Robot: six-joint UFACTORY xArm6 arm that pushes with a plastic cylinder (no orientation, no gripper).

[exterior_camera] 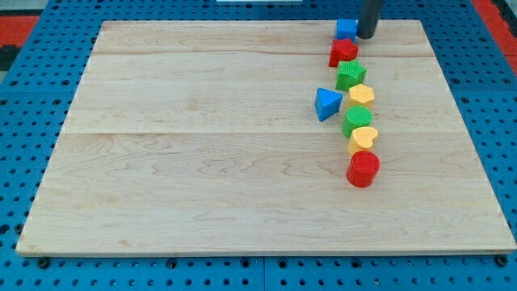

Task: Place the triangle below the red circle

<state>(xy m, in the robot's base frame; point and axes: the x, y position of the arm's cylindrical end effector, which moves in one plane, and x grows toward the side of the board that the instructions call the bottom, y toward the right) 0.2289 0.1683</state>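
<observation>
A blue triangle [327, 103] lies on the wooden board, just left of a column of blocks. The red circle [363, 169] is the lowest block of that column, below and to the right of the triangle. My tip [366, 35] is at the view's top, just right of a blue cube [346, 29], far above the triangle and the red circle.
The column runs from top to bottom: blue cube, red star [343, 52], green star [350, 74], yellow hexagon [361, 95], green circle, yellow heart [363, 138], red circle. The board [202, 162] rests on a blue pegboard [24, 97].
</observation>
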